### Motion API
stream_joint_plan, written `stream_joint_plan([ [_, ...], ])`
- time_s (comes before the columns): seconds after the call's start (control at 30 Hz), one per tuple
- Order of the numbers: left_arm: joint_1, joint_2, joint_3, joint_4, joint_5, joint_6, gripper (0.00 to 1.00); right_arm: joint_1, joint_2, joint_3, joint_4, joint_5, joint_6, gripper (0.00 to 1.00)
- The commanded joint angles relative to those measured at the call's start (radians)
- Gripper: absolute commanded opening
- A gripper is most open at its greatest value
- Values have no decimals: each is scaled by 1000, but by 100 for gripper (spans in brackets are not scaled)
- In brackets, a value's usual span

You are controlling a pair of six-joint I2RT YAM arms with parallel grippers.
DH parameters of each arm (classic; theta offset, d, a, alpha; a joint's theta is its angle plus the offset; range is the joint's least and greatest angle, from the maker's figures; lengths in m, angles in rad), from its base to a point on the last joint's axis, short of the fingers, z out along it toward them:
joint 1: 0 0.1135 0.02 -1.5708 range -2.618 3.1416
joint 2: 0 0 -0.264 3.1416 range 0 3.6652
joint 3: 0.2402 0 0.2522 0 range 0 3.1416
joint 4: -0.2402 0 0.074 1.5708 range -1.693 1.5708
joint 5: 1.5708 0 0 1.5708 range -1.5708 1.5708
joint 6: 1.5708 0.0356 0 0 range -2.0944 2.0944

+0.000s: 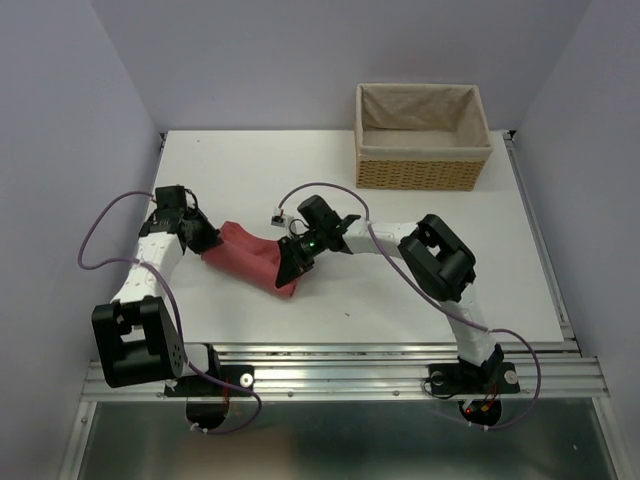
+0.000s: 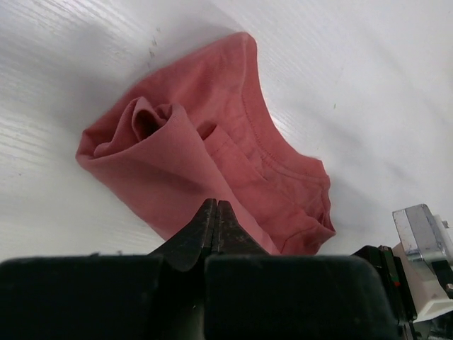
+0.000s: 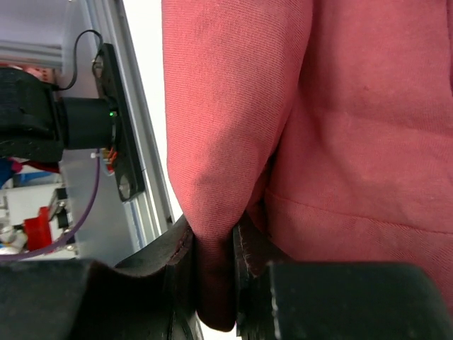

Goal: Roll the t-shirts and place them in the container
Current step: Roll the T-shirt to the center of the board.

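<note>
One salmon-red t-shirt lies as a loose, thick roll on the white table, between my two arms. In the left wrist view the t-shirt shows its spiral end and a hemmed edge. My left gripper is at the roll's left end; its jaws are pressed together with no cloth between them, the tips right at the cloth's near edge. My right gripper is at the roll's right end. In the right wrist view it is shut on a thick fold of the t-shirt.
A wicker basket with a cloth lining stands at the table's back right. The metal rail of the table's near edge runs well below the roll. White walls close in the left and right sides.
</note>
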Motion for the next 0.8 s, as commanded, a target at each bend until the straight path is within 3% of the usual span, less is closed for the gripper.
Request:
stream_joint_plan([
  [0.0, -25, 13, -7, 50, 26, 5, 0, -24, 20, 40, 13, -104, 47, 1],
  [0.47, -51, 173, -45, 122, -56, -26, 0, -43, 17, 15, 8, -33, 116, 2],
  [0.53, -57, 203, -40, 122, -70, -23, 0, -43, -6, 0, 3, 8, 110, 9],
  [0.6, -59, 219, -37, 122, -74, -18, 0, -43, -33, -18, -24, 74, 99, 31],
  [0.7, -62, 240, -40, 138, -76, -18, 0, -43, -110, -11, -104, 180, 64, 34],
  [0.77, -62, 265, -34, 142, -76, -17, 0, -43, -141, -6, -171, 221, 41, 46],
])
